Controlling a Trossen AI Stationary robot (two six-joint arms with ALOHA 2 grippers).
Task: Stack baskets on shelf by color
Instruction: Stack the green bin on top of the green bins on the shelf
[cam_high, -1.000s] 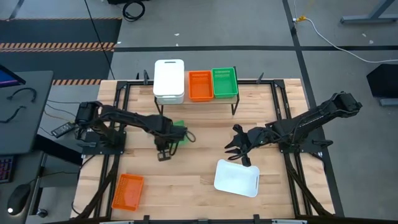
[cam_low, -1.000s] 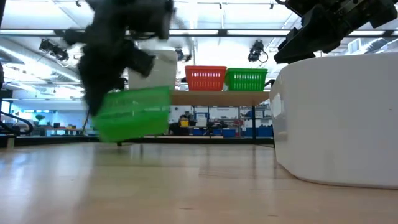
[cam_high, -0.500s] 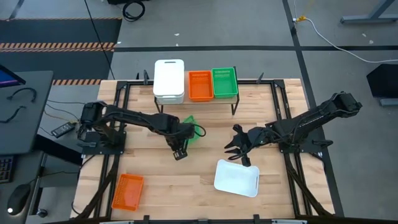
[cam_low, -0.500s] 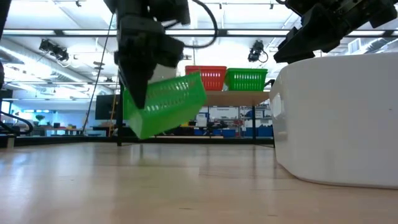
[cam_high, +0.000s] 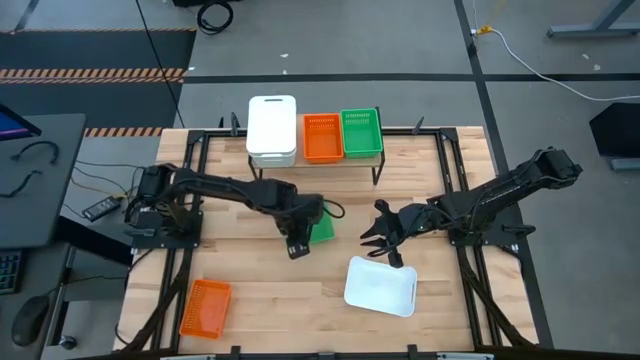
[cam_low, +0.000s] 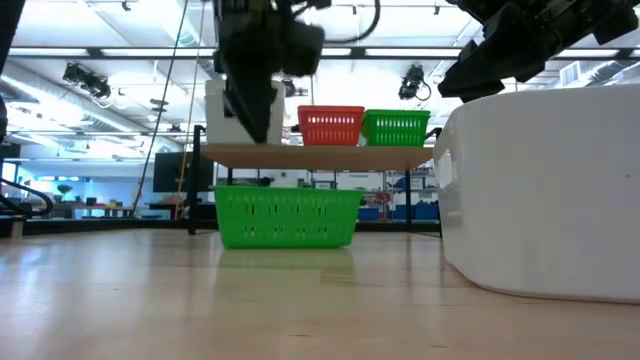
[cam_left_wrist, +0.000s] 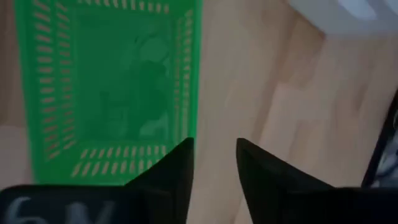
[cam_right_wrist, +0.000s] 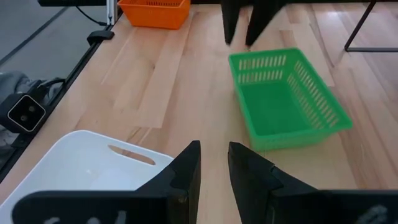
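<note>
Green basket (cam_low: 285, 216) now flat on the desk (cam_high: 250, 290) mid-front of the shelf (cam_high: 375, 155), no longer tilted in the air. Left claw (cam_high: 297, 243) open, just off its rim. Right claw (cam_high: 378, 240) parted, unmoved above white basket (cam_high: 380, 285).

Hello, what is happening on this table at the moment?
A two-arm robot is sorting baskets by colour onto a shelf. A white stack, an orange basket and a green one are on the shelf. The left gripper is open above a green basket that sits flat on the table, not held. The right gripper waits open near a white basket. Another orange basket lies at the table's near left corner.
</note>
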